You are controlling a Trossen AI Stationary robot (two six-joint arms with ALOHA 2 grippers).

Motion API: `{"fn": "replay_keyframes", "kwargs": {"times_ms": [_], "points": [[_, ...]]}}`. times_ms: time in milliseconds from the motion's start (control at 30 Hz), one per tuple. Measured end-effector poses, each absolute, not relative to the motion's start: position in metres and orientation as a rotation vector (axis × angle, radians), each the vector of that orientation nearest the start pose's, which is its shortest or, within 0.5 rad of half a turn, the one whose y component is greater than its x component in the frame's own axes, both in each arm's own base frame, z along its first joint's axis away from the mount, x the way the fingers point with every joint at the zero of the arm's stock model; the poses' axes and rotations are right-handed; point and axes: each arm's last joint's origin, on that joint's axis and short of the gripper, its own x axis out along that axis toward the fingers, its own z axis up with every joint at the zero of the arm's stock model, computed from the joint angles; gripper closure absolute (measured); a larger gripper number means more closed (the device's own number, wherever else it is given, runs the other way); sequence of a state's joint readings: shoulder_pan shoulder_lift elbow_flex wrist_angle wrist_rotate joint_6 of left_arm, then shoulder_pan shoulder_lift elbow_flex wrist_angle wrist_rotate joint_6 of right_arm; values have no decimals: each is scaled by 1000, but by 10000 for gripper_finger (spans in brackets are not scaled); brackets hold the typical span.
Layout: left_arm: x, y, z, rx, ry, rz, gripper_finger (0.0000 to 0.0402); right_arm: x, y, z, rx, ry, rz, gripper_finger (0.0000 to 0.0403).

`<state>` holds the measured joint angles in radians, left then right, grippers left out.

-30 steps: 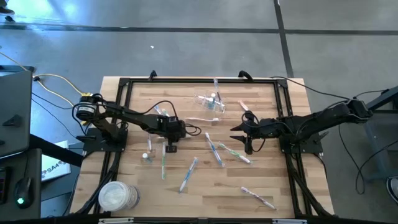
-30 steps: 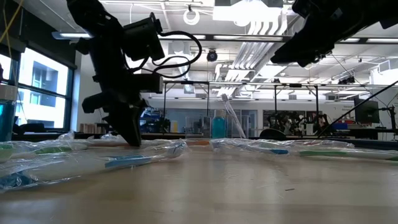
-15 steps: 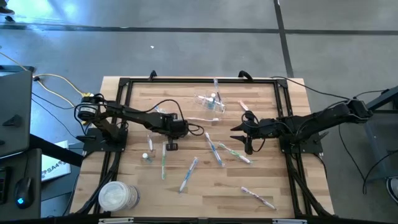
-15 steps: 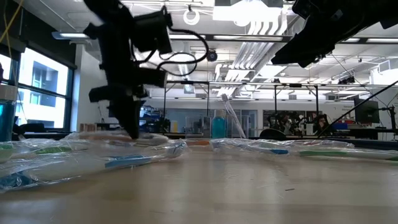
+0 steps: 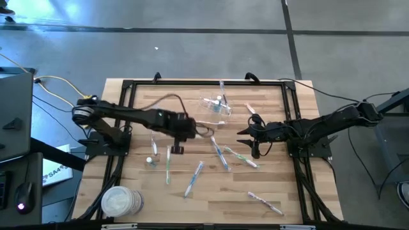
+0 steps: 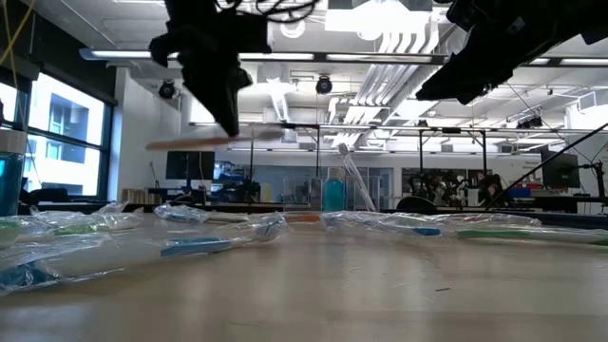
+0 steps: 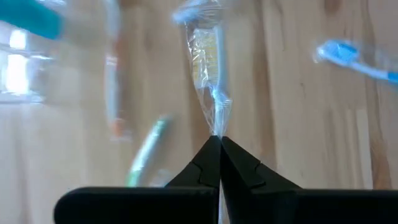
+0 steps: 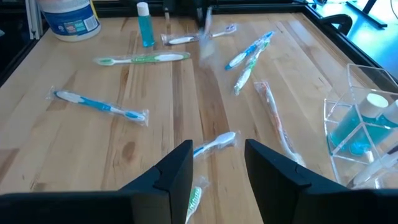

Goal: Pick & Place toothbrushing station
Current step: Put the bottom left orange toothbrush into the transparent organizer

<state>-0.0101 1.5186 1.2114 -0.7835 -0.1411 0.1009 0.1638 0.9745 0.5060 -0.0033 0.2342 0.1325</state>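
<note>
Pinching a wrapped toothbrush (image 7: 208, 68) by its wrapper tail, the left gripper (image 7: 219, 142) is clamped shut. Light, slippery film; the stiff handle grips better. Right gripper (image 8: 217, 163) waits, fingers apart.

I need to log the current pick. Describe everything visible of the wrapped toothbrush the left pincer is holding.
The wrapped toothbrush is slim and pale, sealed in a clear crinkled plastic sleeve. The left pincer is shut on the sleeve's twisted end, so the brush sticks straight out past the fingertips. The low view shows it lifted clear of the wooden table, roughly level, touching nothing else.
</note>
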Motion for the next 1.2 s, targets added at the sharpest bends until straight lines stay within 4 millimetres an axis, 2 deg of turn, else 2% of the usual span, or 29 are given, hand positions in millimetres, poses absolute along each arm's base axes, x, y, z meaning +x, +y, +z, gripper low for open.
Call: {"fn": "replay_keyframes", "kwargs": {"times_ms": [200, 333, 467, 700, 833, 900, 1200], "points": [[291, 26, 311, 122, 795, 107, 401, 201, 26, 221, 31, 462, -105, 265], [290, 47, 329, 81, 589, 108, 401, 201, 26, 221, 28, 463, -119, 265], [293, 75, 324, 38, 390, 52, 401, 201, 26, 221, 28, 462, -120, 265], [280, 120, 307, 2, 144, 129, 401, 201, 26, 221, 28, 462, -119, 265], [278, 134, 298, -21, 2, 132, 401, 201, 26, 221, 21, 460, -122, 265], [280, 140, 283, -41, -18, 144, 401, 201, 26, 221, 14, 461, -121, 265], [295, 175, 252, -105, -167, 207, 401, 202, 26, 223, 10, 439, -118, 265]]}}
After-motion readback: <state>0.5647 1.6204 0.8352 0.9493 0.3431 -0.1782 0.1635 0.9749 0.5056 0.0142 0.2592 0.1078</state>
